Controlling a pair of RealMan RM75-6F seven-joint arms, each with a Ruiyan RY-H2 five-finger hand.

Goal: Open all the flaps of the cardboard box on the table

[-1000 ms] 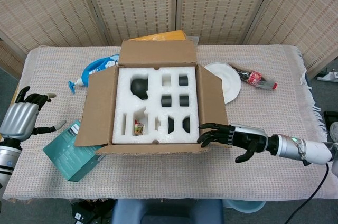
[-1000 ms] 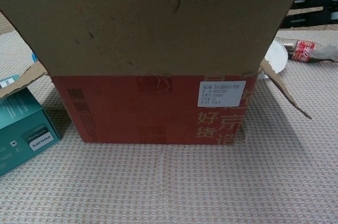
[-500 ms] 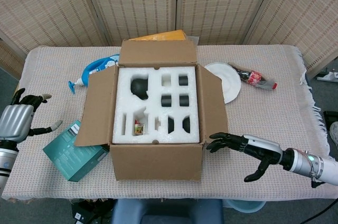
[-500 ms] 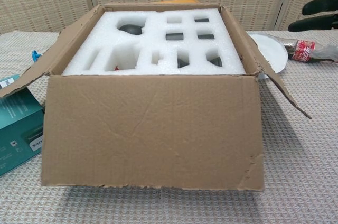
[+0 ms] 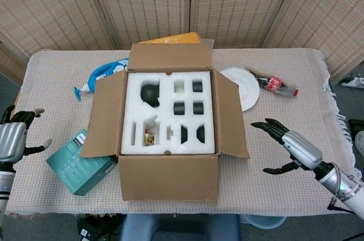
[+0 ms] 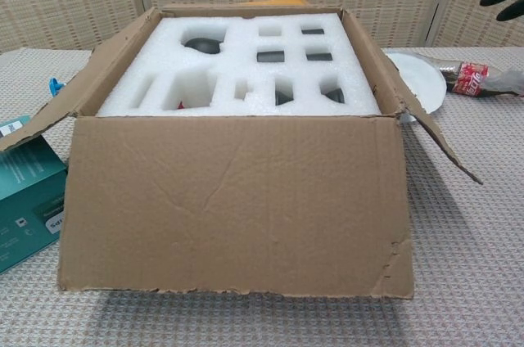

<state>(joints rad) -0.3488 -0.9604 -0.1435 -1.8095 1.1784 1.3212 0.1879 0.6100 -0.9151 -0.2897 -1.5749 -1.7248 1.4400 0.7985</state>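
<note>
A: Report the position and condition of the cardboard box (image 5: 169, 133)

B: It stands at the middle of the table (image 5: 296, 76), reaching toward the near edge. All four flaps are folded outward: the near flap (image 6: 233, 204) hangs down over the front wall, the far flap (image 5: 170, 57) slopes down at the back, and the side flaps angle out to left and right. A white foam insert (image 5: 169, 113) with cut-out pockets fills the opening

A: State of the hands?

B: The right hand (image 5: 290, 147) hovers over the near right part of the table, well apart from the box, fingers spread, grasping nothing. The left hand (image 5: 12, 138) sits at the near left edge, likewise released, fingers apart

A: Other items on the table?

B: A teal carton (image 5: 79, 164) lies just beside the left flap. A blue pump bottle (image 5: 102, 74) lies toward the far left. A white plate (image 5: 244, 87) and a cola bottle (image 5: 277, 84) lie right of the box. An orange packet (image 5: 170, 39) shows behind the far flap
</note>
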